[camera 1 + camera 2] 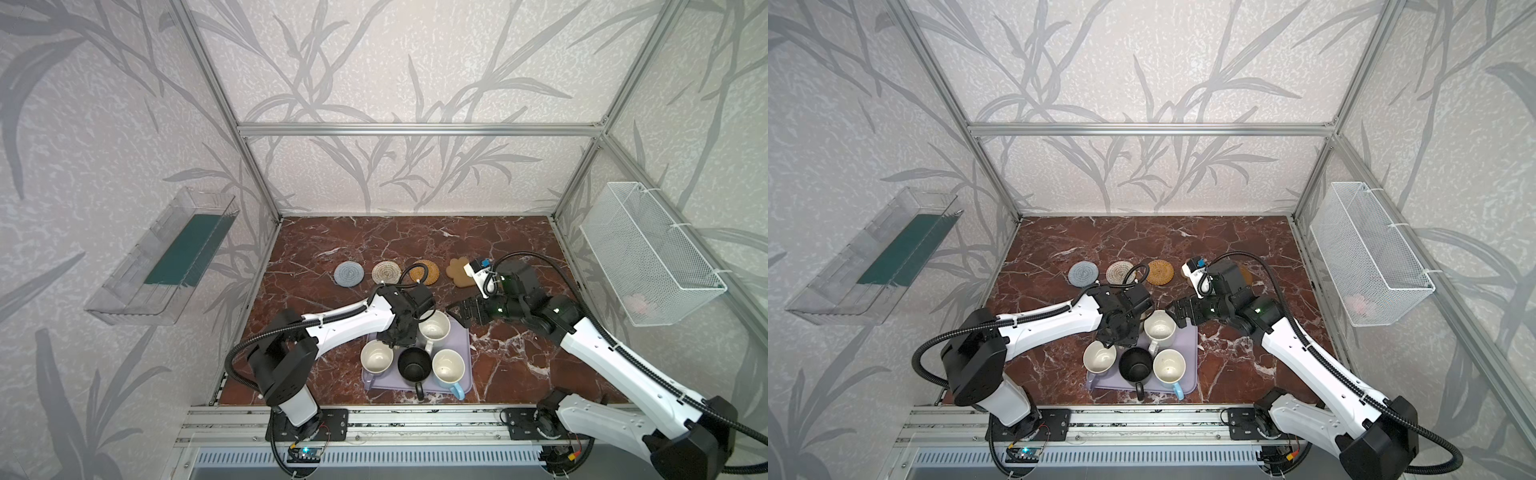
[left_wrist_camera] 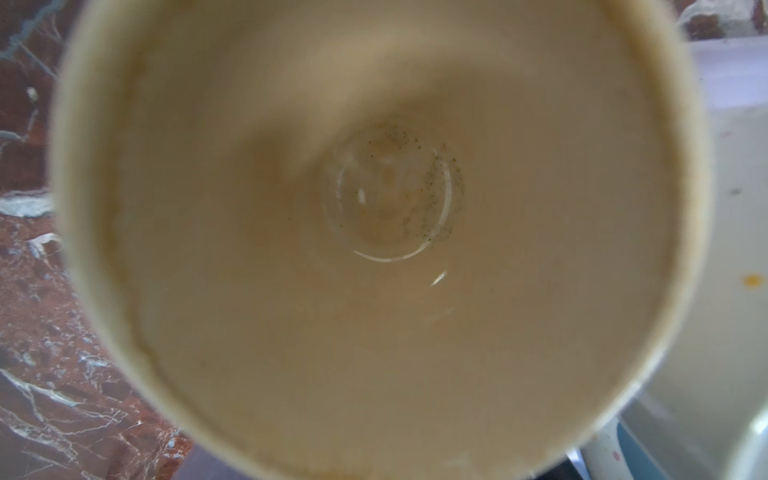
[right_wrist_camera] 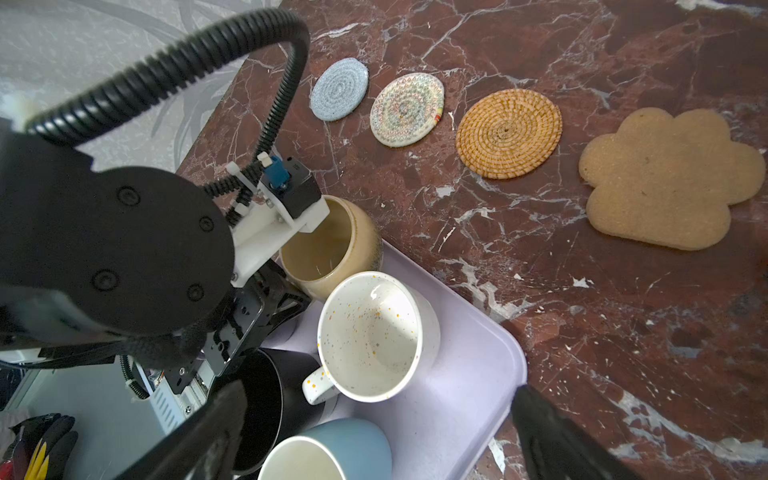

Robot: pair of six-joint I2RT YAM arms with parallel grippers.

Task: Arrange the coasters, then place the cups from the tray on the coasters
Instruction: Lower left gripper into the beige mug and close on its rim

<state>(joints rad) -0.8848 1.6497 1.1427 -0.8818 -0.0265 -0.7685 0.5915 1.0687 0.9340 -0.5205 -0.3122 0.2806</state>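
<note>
Your left gripper point(image 1: 400, 336) hangs over the beige cup point(image 3: 328, 249) at eleven o'clock on the tray point(image 3: 457, 415); its jaws are partly open. Right gripper point(image 1: 462, 311) gapes wide. Lifting crookedly could knock the neighbouring speckled cup point(image 3: 370, 336).

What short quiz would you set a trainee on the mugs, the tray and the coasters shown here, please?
1. True or false: the golden rattan coaster carries no mug.
2. Which mug does the left wrist view look into? A) a red one; B) the beige-yellow mug; C) a green one.
3. Fill in: the jaws of the right gripper stand ___.
Key: 1 true; 2 B; 3 open.
</note>
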